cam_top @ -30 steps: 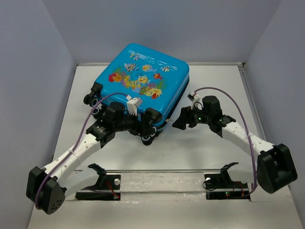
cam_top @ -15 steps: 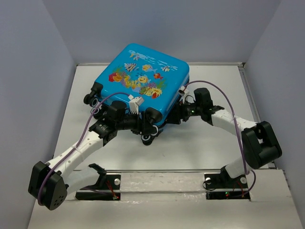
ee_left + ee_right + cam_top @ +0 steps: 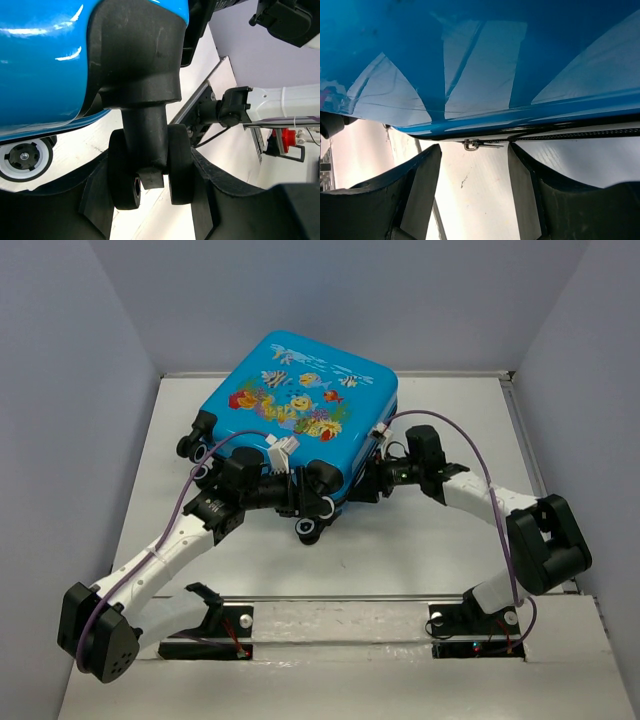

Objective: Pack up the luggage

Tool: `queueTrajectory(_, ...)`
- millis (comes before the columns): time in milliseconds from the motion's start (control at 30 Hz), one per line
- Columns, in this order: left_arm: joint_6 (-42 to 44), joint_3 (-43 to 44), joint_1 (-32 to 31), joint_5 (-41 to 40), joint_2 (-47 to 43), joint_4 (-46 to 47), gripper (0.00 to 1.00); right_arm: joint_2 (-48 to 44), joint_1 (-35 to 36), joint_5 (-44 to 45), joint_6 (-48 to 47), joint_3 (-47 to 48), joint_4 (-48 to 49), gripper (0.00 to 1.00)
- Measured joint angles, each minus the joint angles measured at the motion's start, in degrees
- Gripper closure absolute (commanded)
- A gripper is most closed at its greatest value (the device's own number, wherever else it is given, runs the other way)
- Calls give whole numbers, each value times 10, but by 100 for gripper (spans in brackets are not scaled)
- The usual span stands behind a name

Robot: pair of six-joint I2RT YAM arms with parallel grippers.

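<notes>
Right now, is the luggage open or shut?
Shut: the luggage lies fish face up, shells together, no lining showing. Zipper pull hangs at the seam; whether it is zipped all round, cannot tell.

1 luggage (image 3: 300,410); 2 grippers: left gripper (image 3: 300,502), right gripper (image 3: 366,486).

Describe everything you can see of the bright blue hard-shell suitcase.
The bright blue hard-shell suitcase is glossy, plastic-looking and round-cornered, with a cartoon fish and coral print on its upward face. It lies, halves together, on the white table, toward the far side, wheels pointing near-left. A black zip with a metal pull runs along its seam. The left gripper clamps one black twin caster wheel; the right gripper stands open at the side edge by the pull, not visibly touching.
</notes>
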Motion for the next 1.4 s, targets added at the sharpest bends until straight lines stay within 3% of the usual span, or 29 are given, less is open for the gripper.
queueTrajectory(133, -2, -2, 0, 0, 0, 0, 94, 0, 1, 0, 10, -21, 37, 50)
queueTrajectory(267, -2, -9, 0, -3, -4, 5, 94, 0, 8, 13, 37, -59, 103, 53)
queueTrajectory(467, 1, -10, -1, -8, -4, 5, 94, -1, 26, 39, 72, -115, 205, 39)
queueTrajectory(633, 6, -13, -3, -15, -6, 5, 94, -5, 29, 68, 74, -141, 267, 37)
queueTrajectory(833, 14, -17, -3, -22, -11, 5, 94, 7, 28, 67, 73, -147, 304, 54)
queueTrajectory(867, 15, -17, -3, -23, -11, 5, 94, 12, 28, 65, 73, -147, 309, 68)
queueTrajectory(933, 17, -18, -3, -25, -11, 5, 94, 23, 28, 56, 79, -147, 325, 83)
queueTrajectory(1033, 19, -18, -3, -27, -11, 5, 94, 32, 28, 48, 88, -149, 347, 93)
queueTrajectory(1400, 18, -21, -3, -28, -10, 13, 94, 7, 39, 82, 121, -195, 410, 93)
